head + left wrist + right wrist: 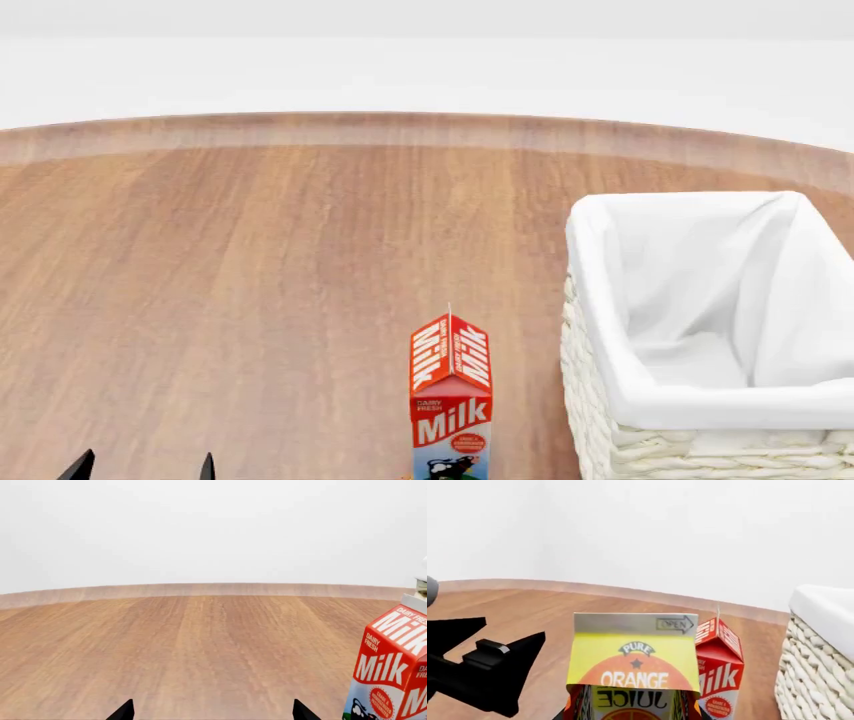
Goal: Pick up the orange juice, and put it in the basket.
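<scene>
The orange juice (634, 665), a yellow-and-orange gable-top carton, fills the middle of the right wrist view. My right gripper (630, 716) is shut on it, with dark finger edges tight against both of its sides at the frame's bottom. The carton and the right gripper are out of the head view. The basket (603, 300), cream wicker with a white liner, stands at the right and also shows in the right wrist view (817, 675). My left gripper (143, 468) is open and empty low over the table at the front left, and it also shows in the left wrist view (213, 712).
A red-and-white Milk carton (451, 400) stands upright just left of the basket, right behind the juice in the right wrist view (720, 675); it also shows in the left wrist view (393, 670). The round wooden table (267, 250) stretches to the far edge.
</scene>
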Robot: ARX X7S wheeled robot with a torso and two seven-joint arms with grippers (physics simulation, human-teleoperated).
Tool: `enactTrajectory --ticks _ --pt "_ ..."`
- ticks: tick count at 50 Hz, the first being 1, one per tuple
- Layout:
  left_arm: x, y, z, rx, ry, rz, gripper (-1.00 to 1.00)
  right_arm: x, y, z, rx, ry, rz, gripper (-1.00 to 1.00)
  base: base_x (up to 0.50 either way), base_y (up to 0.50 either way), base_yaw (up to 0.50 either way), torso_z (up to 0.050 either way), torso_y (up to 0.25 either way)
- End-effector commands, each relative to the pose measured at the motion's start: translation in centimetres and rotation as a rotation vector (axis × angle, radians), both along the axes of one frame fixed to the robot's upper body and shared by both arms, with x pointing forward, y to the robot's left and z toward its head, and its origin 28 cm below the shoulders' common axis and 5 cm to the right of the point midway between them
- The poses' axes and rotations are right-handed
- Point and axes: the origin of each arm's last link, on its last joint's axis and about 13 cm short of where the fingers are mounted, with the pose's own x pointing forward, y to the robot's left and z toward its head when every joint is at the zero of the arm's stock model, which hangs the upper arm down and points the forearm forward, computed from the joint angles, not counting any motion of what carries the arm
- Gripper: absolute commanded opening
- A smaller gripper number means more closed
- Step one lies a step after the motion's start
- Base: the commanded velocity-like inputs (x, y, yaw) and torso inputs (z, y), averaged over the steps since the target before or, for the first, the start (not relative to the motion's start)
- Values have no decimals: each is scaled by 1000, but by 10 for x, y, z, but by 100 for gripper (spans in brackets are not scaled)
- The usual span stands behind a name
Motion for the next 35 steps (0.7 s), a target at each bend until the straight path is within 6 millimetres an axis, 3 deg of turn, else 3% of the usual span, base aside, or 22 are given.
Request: enactTrajectory --ticks 1,35 --pt "0 0 0 0 0 0 100 -3 -2 24 -18 -92 -12 -100 0 0 0 0 0" --pt "0 0 0 0 0 0 100 8 -9 73 4 -213 -73 -100 0 0 0 0 0"
